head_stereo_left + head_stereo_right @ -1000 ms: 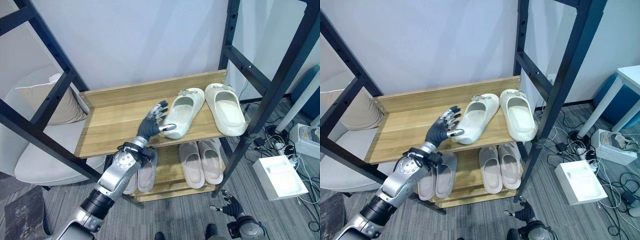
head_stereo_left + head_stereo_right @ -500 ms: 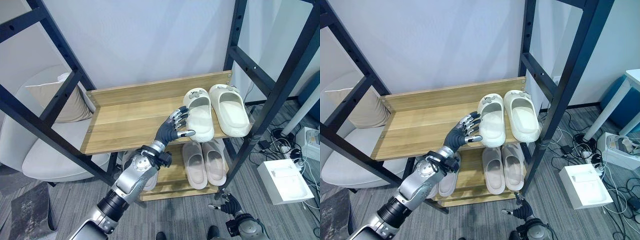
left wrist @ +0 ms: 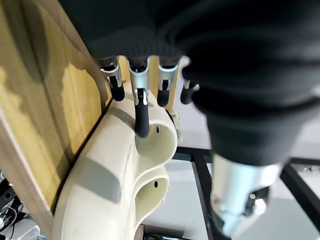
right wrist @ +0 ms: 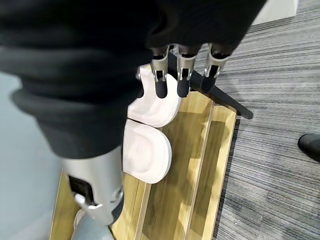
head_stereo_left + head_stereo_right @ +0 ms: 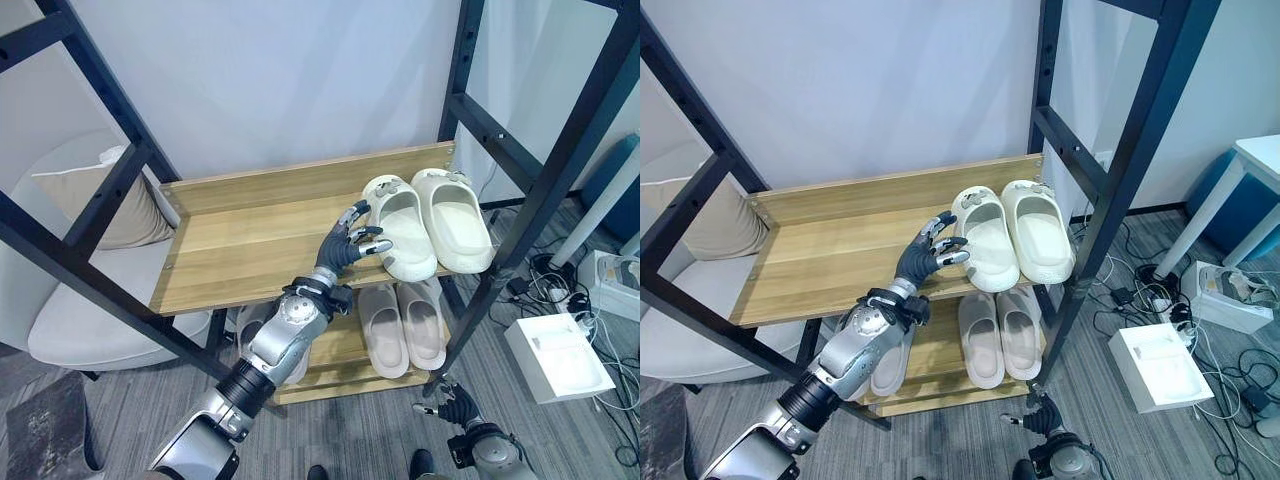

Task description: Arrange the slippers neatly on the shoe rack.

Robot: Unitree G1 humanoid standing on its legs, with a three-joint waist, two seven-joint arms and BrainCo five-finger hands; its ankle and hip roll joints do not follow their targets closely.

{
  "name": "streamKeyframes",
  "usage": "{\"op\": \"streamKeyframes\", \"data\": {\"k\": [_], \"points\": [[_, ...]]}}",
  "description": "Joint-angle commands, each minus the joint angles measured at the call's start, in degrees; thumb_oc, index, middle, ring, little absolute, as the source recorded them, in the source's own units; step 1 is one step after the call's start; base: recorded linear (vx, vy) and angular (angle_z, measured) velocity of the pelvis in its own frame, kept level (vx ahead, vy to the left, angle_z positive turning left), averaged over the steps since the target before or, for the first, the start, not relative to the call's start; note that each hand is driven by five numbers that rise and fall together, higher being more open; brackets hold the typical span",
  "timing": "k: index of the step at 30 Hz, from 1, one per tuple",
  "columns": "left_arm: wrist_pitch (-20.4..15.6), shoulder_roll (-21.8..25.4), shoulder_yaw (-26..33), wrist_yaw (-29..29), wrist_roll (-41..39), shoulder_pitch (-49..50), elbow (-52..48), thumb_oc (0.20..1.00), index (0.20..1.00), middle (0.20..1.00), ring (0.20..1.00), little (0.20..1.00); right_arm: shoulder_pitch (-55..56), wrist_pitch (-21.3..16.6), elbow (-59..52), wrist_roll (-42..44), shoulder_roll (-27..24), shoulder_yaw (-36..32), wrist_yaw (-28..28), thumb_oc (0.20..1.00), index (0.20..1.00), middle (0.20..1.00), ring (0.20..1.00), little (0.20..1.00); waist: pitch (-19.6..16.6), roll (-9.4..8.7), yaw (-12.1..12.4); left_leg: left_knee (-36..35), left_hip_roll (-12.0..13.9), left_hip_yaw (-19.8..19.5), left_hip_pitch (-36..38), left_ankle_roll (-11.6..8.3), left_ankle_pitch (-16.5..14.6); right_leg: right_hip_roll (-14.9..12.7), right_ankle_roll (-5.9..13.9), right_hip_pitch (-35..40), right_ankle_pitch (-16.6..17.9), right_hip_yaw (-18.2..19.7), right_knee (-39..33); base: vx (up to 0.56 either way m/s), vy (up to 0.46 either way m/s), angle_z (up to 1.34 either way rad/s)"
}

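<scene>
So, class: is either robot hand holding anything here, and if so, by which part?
Nothing is held. The left hand rests open fingers against the side of the left cream slipper; the right hand hangs empty.

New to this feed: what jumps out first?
The robot's left hand, fingers straight, pressed against the side of a cream foam slipper on the wooden upper shelf of a black-framed shoe rack. That slipper lies close beside its cream mate at the shelf's right end. Two more pale pairs sit on the lower shelf; the right hand hangs low near the floor.
</scene>
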Motion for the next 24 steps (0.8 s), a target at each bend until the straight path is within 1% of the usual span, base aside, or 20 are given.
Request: {"op": "streamKeyframes", "data": {"k": [1,2,4,6,7,8,9,10,11,13,14,15,16,17,19,20,21,22,24], "points": [[-3.67,0.41,1.26,0.05,2.45,-7.69,1.67,1.0,1.0,1.0,1.0,1.0,-3.63,-1.41,0.04,1.07,1.88,-0.91,-0.7,1.0,1.0,1.0,1.0,1.0,2.36,-1.99,-0.56,-0.37,-3.31,-0.88,3.96,-0.08,-3.79,0.99,3.1,3.33,-4.29,-0.68,0.03,0.0,0.0,0.0],[-3.85,0.88,1.76,0.09,2.71,-7.16,0.69,1.0,1.0,1.0,1.0,1.0,-3.48,-1.41,0.03,0.98,1.99,-1.13,-0.73,1.0,1.0,1.0,1.0,1.0,2.33,-1.98,-0.38,-0.37,-3.28,-0.93,3.98,-0.12,-3.77,0.97,3.1,3.39,-4.32,-0.8,0.03,0.0,0.0,0.0],[-4.78,3.06,4.86,0.89,4.08,-4.4,-2.2,1.0,1.0,1.0,1.0,1.0,-3.01,-1.66,0.16,0.93,2.34,-1.75,-0.95,1.0,1.0,1.0,1.0,1.0,2.28,-2.06,0.34,-0.37,-3.25,-1.2,3.98,-0.21,-3.62,0.97,2.99,3.56,-4.44,-1.13,0.03,0.0,0.0,0.0],[-5.69,4.27,7.94,1.79,3.89,-1.66,-4.56,1.0,1.0,1.0,1.0,1.0,-2.95,-1.88,0.4,1.18,2.42,-2.34,-1.22,1.0,1.0,1.0,1.0,1.0,2.21,-2.24,0.93,-0.37,-3.24,-1.62,3.99,-0.36,-3.49,1.0,2.88,3.76,-4.56,-1.62,0.03,-0.01,-0.018,0.01],[-7.49,6.03,11.79,2.76,3.26,0.42,-7.1,1.0,1.0,1.0,1.0,1.0,-3.05,-2.27,1.16,1.63,2.36,-2.85,-1.26,1.0,1.0,1.0,1.0,1.0,2.12,-2.52,1.78,-0.37,-3.17,-2.09,3.9,-0.52,-3.38,0.97,2.76,3.9,-4.6,-2.02,0.03,-0.01,-0.035,0.06],[-8.28,6.71,13.19,2.52,1.82,1.69,-8.91,1.0,1.0,1.0,1.0,1.0,-3.07,-2.42,1.48,1.8,2.28,-3.02,-1.23,1.0,1.0,1.0,1.0,1.0,2.04,-2.59,2.0,-0.37,-3.14,-2.27,3.87,-0.58,-3.32,0.96,2.72,3.97,-4.65,-2.22,0.03,-0.01,-0.03,0.12],[-8.71,7.89,14.29,1.81,1.28,2.66,-11.47,1.0,1.0,1.0,1.0,1.0,-3.11,-2.59,1.98,1.97,2.37,-3.0,-1.13,1.0,1.0,1.0,1.0,1.0,1.99,-2.65,2.26,-0.37,-3.13,-2.49,3.82,-0.63,-3.3,0.94,2.68,4.0,-4.64,-2.34,0.03,0.0,-0.008,0.19],[-8.63,7.95,14.36,1.8,1.27,2.79,-11.62,1.0,1.0,1.0,1.0,1.0,-3.12,-2.61,2.02,1.98,2.39,-2.93,-1.13,1.0,1.0,1.0,1.0,1.0,1.97,-2.67,2.19,-0.37,-3.14,-2.51,3.82,-0.63,-3.29,0.94,2.68,4.01,-4.65,-2.36,0.03,-0.01,-0.005,0.23],[-9.46,9.44,16.39,0.68,-0.07,3.7,-15.58,1.0,1.0,1.0,1.0,1.0,-3.27,-2.79,2.84,2.21,2.6,-3.0,-0.78,1.0,1.0,1.0,1.0,1.0,1.91,-2.79,2.62,-0.37,-3.13,-2.71,3.77,-0.68,-3.25,0.9,2.65,4.07,-4.64,-2.53,0.03,-0.01,-0.002,0.19],[-10.95,9.71,17.53,-0.68,-3.57,5.03,-20.1,1.0,1.0,1.0,1.0,1.0,-3.41,-2.94,4.45,2.78,3.18,-2.79,-0.31,1.0,1.0,1.0,1.0,1.0,1.79,-2.95,3.2,-0.37,-3.2,-3.11,3.74,-0.71,-3.25,0.83,2.66,4.17,-4.6,-2.8,0.03,0.0,0.0,0.11],[-11.73,10.66,18.66,-3.13,-5.52,5.04,-24.62,1.0,1.0,1.0,1.0,1.0,-3.26,-3.14,5.51,2.86,3.16,-2.73,0.33,1.0,1.0,1.0,1.0,1.0,1.87,-3.05,3.71,-0.37,-3.18,-3.32,4.0,-0.78,-3.48,0.91,2.68,4.52,-4.69,-2.87,0.03,0.0,0.002,0.19],[-12.12,10.53,18.39,-3.25,-5.58,5.58,-26.24,1.0,1.0,1.0,1.0,1.0,-3.27,-3.2,6.02,3.0,3.32,-2.79,0.49,1.0,1.0,1.0,1.0,1.0,1.7,-3.18,3.87,-0.37,-3.27,-3.49,3.74,-0.72,-3.34,0.76,2.67,4.36,-4.59,-3.03,0.03,-0.01,0.002,0.2],[-12.29,10.46,18.11,-4.82,-6.76,5.96,-29.11,1.0,1.0,1.0,1.0,1.0,-3.34,-3.07,6.83,2.89,3.39,-2.71,0.75,1.0,1.0,1.0,1.0,1.0,1.6,-3.31,4.15,-0.37,-3.34,-3.69,3.68,-0.72,-3.37,0.74,2.67,4.4,-4.58,-3.22,0.03,-0.02,0.006,0.15],[-12.45,10.67,16.82,-7.87,-8.61,6.7,-33.21,1.0,1.0,1.0,1.0,1.0,-3.69,-3.15,7.79,2.92,3.4,-2.58,1.11,1.0,1.0,1.0,1.0,1.0,1.47,-3.48,4.62,-0.37,-3.38,-4.03,3.59,-0.7,-3.45,0.68,2.68,4.52,-4.59,-3.52,0.03,-0.01,0.005,0.09],[-11.99,11.58,14.56,-11.03,-10.16,7.13,-36.54,1.0,1.0,1.0,1.0,1.0,-4.52,-3.33,8.67,2.72,3.55,-2.13,1.49,1.0,1.0,1.0,1.0,1.0,1.35,-3.6,5.12,-0.37,-3.41,-4.35,3.47,-0.67,-3.49,0.62,2.71,4.58,-4.56,-3.79,0.03,-0.01,0.008,0.06],[-11.96,11.61,14.56,-11.06,-10.19,7.17,-36.58,1.0,1.0,1.0,1.0,1.0,-4.52,-3.35,8.7,2.71,3.59,-2.14,1.5,1.0,1.0,1.0,1.0,1.0,1.34,-3.63,5.13,-0.37,-3.42,-4.35,3.47,-0.67,-3.48,0.62,2.71,4.58,-4.57,-3.8,0.03,-0.01,0.015,0.05],[-10.45,14.18,11.95,-14.55,-10.02,8.12,-41.34,1.0,1.0,1.0,1.0,1.0,-5.43,-3.57,9.47,2.11,3.96,-1.84,1.64,1.0,1.0,1.0,1.0,1.0,1.31,-3.61,5.84,-0.37,-3.54,-4.76,3.43,-0.56,-3.51,0.6,2.67,4.63,-4.56,-4.07,0.03,-0.01,0.014,0.06],[-9.45,15.11,9.89,-16.51,-10.68,9.1,-43.03,1.0,1.0,1.0,1.0,1.0,-6.12,-3.71,10.13,1.66,4.25,-1.5,1.67,1.0,1.0,1.0,1.0,1.0,1.34,-3.65,6.2,-0.37,-3.6,-5.06,3.38,-0.51,-3.48,0.56,2.66,4.67,-4.55,-4.19,0.03,-0.01,0.018,0.08],[-9.01,15.88,9.07,-17.55,-10.41,9.29,-44.26,1.0,1.0,1.0,1.0,1.0,-6.61,-3.88,10.55,1.38,4.67,-1.34,1.51,1.0,1.0,1.0,1.0,1.0,1.34,-3.74,6.43,-0.37,-3.65,-5.17,3.38,-0.48,-3.5,0.55,2.66,4.7,-4.6,-4.32,0.03,-0.01,0.007,0.16]]}}
